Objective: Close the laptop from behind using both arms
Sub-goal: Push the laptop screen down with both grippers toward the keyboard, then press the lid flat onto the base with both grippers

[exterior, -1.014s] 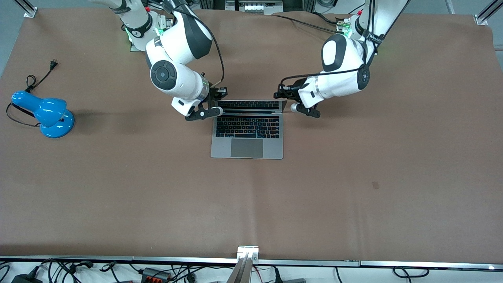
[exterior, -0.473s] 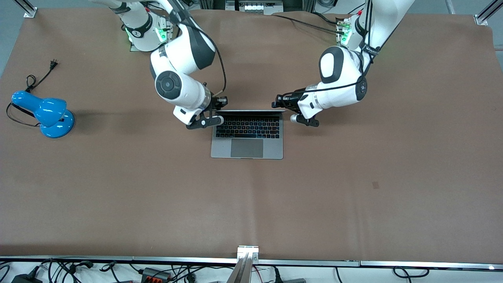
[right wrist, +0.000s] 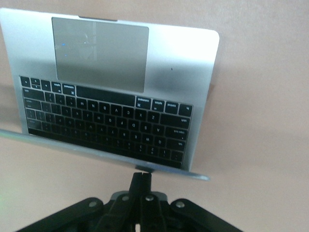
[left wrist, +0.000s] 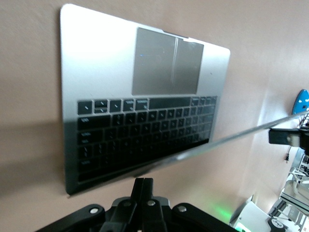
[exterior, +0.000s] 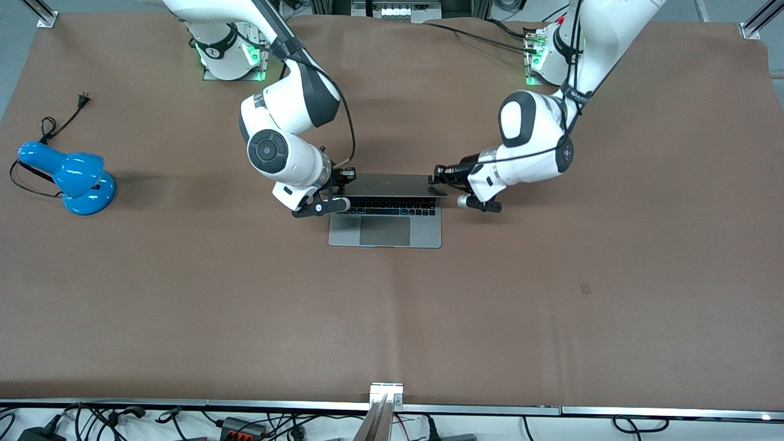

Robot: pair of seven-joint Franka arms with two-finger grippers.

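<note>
The silver-grey laptop (exterior: 384, 231) lies mid-table with its lid (exterior: 389, 185) tipped forward over most of the black keyboard; the trackpad still shows. My right gripper (exterior: 346, 175) is shut, its fingertips against the back of the lid at the corner toward the right arm's end. My left gripper (exterior: 436, 178) is shut at the lid's other corner. In the right wrist view the closed gripper (right wrist: 142, 176) touches the lid's edge (right wrist: 96, 153) above the laptop's keyboard (right wrist: 106, 121). In the left wrist view the closed gripper (left wrist: 143, 182) sits just under the lid's edge (left wrist: 241, 136).
A blue desk lamp (exterior: 73, 177) with a black cord stands near the table's edge at the right arm's end. The brown table cover (exterior: 392, 318) is bare nearer the front camera. The right gripper (left wrist: 289, 136) shows in the left wrist view at the lid's corner.
The lid has swung from leaning back, past upright, to leaning over the keyboard. Both shut grippers have moved with it toward the front camera.
</note>
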